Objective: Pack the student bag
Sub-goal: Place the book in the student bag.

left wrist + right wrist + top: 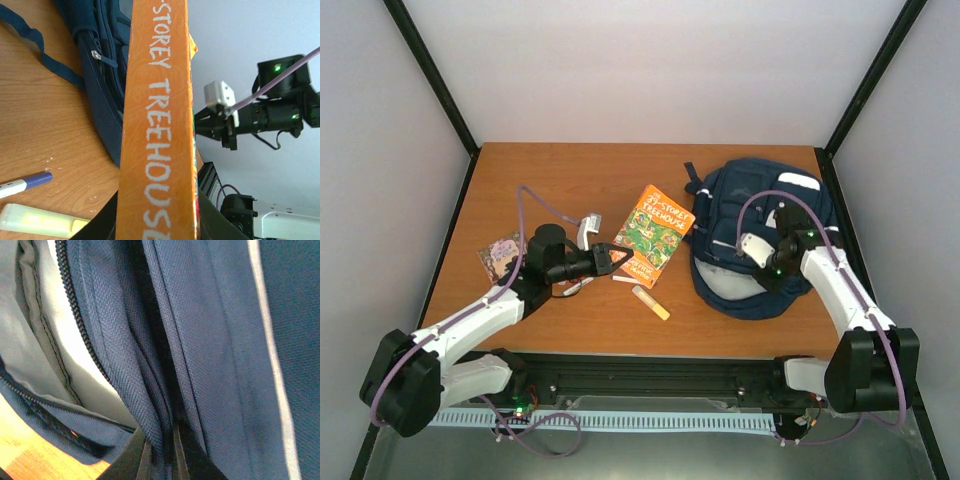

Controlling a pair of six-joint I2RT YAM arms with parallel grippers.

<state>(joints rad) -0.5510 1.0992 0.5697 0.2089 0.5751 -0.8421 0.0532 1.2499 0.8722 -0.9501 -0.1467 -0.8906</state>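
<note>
The navy student bag (720, 215) lies at the right of the table. My right gripper (767, 272) is down on its front, shut on a fold of blue fabric (150, 405) pinched between the dark fingers (144, 460). Beside that fold an unzipped compartment shows grey lining (35, 330). My left gripper (620, 262) is shut on the lower edge of an orange "Storey Treehouse" book (655, 232), just left of the bag. In the left wrist view the book's spine (157, 125) runs up from my left gripper (157, 220), and the student bag (102, 100) lies behind it.
A yellow highlighter (651, 302) lies on the wood near the book, also seen in the left wrist view with a blue-capped pen (25, 182). A small picture card (500, 255) sits at the left by my left arm. The right arm (265, 110) hangs beyond the book.
</note>
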